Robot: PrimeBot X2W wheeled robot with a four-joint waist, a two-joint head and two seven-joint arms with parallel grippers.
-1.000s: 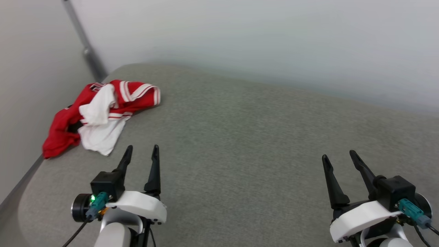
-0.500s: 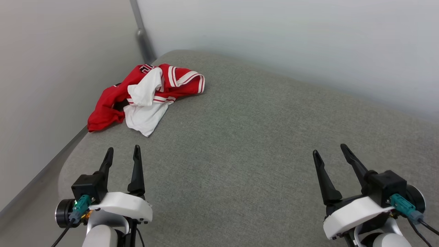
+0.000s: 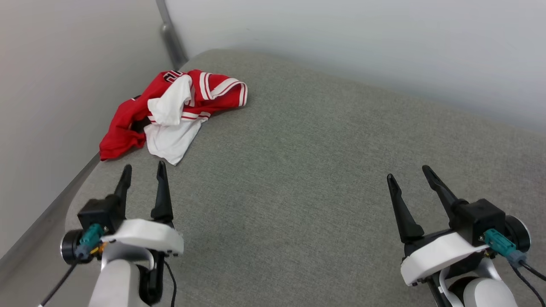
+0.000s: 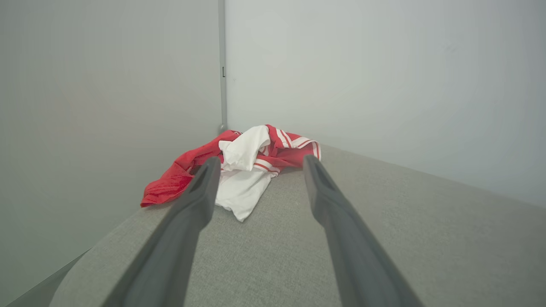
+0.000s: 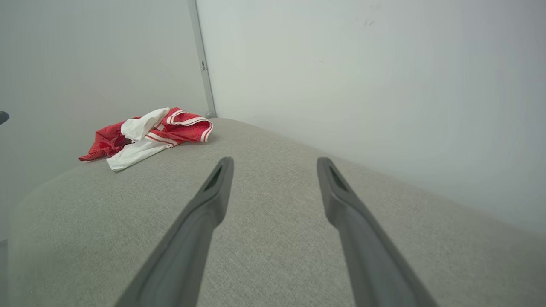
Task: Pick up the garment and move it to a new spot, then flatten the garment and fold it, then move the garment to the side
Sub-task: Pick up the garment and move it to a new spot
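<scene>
1. garment [image 3: 175,115]: red and white, crumpled on grey padded surface [image 3: 298,179].
2. left gripper [image 3: 143,166]: fingers apart, empty, just short of garment, pointing at it.
3. right gripper [image 3: 408,172]: fingers apart, empty, well apart from garment.

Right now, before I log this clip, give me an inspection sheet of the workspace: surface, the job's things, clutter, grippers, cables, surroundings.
Surface: grey fabric-covered top with rounded corners.
Job's things: garment, red and white, crumpled in a heap near the far left corner, not yet picked up.
Clutter: nothing seen.
Grippers: left gripper open and empty, just short of the garment; right gripper open and empty, over bare fabric.
Cables: black cable trails from the left wrist; another cable trails from the right wrist.
Surroundings: pale walls meeting at a grey post.
</scene>
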